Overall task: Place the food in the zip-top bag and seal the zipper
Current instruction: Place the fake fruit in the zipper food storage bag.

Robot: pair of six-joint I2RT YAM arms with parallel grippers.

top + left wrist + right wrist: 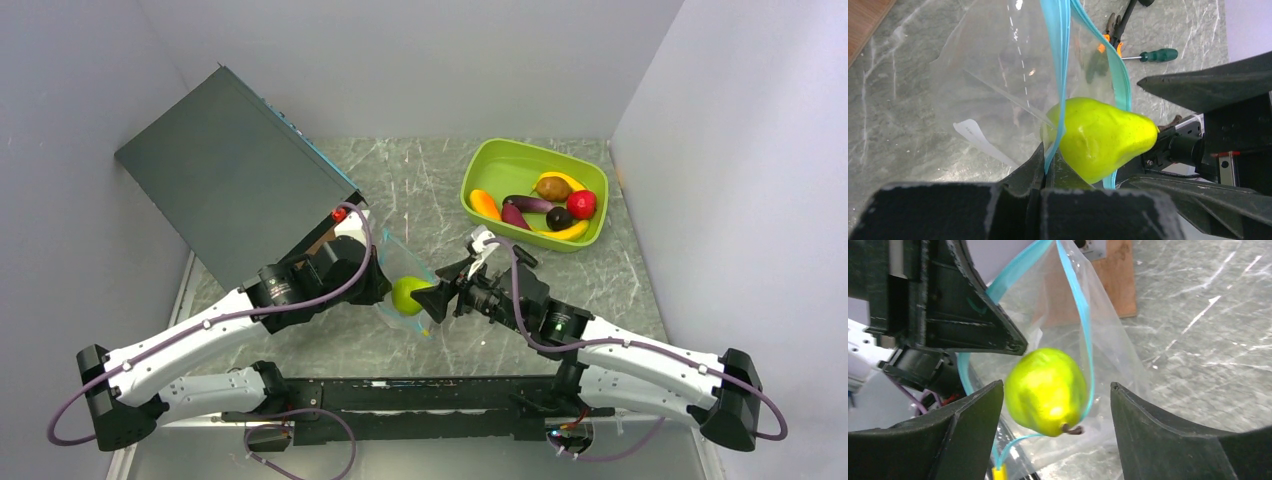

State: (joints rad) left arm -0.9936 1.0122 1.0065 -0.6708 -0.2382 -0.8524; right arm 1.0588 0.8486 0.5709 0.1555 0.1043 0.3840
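Step in hand: loading the first piece, a green pear-shaped fruit (406,294), just left of centre in the overhead view, lodged in the mouth of the zip-top bag (998,80).
Left gripper (1045,172): jaws clamped together on the bag's rim, holding it up by the zipper (1060,55).
Right gripper (1055,410): jaws wide apart either side of the fruit, touching nothing.
Fruit position: half in, stem end out, between the two zipper strips.
Remaining food: eight pieces in the lime-green tray (480,160), upper right of the overhead view.
Next move, by my reckoning: nudge the fruit fully inside, then go to the tray.
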